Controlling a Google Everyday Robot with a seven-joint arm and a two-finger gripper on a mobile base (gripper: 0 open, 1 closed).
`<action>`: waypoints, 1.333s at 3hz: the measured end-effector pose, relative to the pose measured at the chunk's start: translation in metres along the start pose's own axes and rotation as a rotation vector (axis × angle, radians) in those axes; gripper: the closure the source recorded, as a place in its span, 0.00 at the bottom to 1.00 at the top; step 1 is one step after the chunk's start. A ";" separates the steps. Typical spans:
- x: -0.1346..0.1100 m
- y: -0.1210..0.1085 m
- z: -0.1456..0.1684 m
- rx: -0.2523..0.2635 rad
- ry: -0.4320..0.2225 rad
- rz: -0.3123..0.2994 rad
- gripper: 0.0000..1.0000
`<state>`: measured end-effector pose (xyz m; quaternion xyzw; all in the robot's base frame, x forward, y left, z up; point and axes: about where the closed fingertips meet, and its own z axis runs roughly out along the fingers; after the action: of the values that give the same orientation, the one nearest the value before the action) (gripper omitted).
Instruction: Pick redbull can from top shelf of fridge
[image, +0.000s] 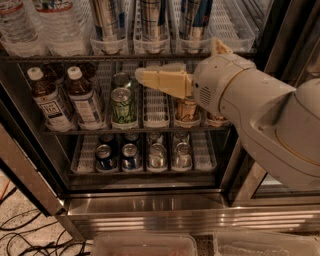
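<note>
Cream two-finger gripper (150, 78) reaching leftward inside the stainless-steel fridge (150, 212); its jaws are open. The tall, slim silver redbull can (152, 20) with thin dark-blue checked lines stands on the white wire top shelf (65, 58), directly above the jaws and apart from them. A short gold can (123, 105) sits just below them.

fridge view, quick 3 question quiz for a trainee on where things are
1. True or false: the gripper hangs above the top shelf.
2. Fill in: of that shelf's three can lanes, the redbull can stands in the ___ one.
3. The bottom rack holds: A bottles, B cans, C nothing.
Key: 1 false, it is below the shelf's rail, before the middle rack; 2 middle; 3 B.
</note>
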<state>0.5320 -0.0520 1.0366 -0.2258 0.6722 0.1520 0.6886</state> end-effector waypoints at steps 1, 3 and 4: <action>0.004 0.001 -0.005 0.011 0.025 -0.033 0.00; 0.006 -0.001 0.005 0.019 0.023 -0.079 0.00; -0.002 -0.009 0.011 0.040 -0.013 -0.070 0.00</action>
<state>0.5463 -0.0541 1.0395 -0.2343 0.6621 0.1158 0.7024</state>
